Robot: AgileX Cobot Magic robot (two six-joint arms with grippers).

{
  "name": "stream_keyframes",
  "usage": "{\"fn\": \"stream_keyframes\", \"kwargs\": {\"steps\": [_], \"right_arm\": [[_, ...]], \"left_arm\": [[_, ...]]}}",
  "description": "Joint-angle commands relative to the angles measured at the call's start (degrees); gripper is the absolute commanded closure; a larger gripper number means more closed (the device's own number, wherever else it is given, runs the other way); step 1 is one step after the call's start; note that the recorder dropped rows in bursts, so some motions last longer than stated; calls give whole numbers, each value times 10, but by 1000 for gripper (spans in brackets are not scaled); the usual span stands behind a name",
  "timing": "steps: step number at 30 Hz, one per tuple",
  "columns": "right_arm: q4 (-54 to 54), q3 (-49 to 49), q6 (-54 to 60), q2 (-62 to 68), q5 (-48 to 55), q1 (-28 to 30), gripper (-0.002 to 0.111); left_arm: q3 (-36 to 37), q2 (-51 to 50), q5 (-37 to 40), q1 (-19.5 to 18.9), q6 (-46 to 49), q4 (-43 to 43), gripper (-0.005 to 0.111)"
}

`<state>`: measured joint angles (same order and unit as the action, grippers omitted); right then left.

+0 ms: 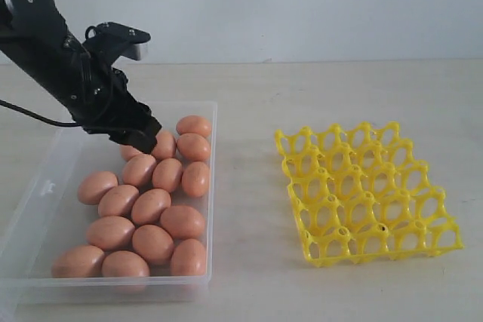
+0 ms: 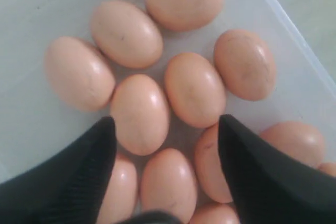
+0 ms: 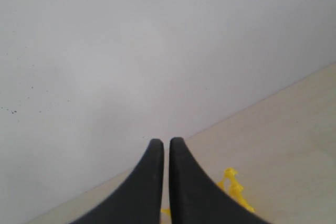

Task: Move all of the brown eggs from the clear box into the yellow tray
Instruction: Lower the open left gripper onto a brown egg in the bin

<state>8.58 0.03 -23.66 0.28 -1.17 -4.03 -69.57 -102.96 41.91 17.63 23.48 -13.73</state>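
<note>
We find a free lane of bare table (image 1: 249,209) between the clear box (image 1: 212,194) and the yellow tray (image 1: 370,194), at the frame's middle. Within the box the brown eggs (image 1: 151,205) lie packed and touching, leaving bare floor only along its left side. The left gripper (image 1: 143,138), jaws spread, hangs low over the upper eggs.

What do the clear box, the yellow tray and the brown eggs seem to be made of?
The clear box looks like transparent plastic, slightly glossy; the table shows through its walls. The yellow tray looks like moulded plastic, bright and smooth, an open lattice. The brown eggs have a smooth shell with soft highlights; real or imitation, I cannot tell.
</note>
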Motion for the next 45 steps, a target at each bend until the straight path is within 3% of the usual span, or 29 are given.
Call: {"fn": "stream_keyframes", "kwargs": {"steps": [1,11,18,45], "right_arm": [[-2,0,2,-3,-1,1,108],[-2,0,2,-3,-1,1,108],[-2,0,2,-3,-1,1,108],[-2,0,2,-3,-1,1,108]], "left_arm": [[-3,-28,-4,7,10,-19,45],[-3,-65,-74,37,15,7,48],[-3,-66,-63,37,-111,155,48],[-3,-124,-89,37,-162,142,53]]}}
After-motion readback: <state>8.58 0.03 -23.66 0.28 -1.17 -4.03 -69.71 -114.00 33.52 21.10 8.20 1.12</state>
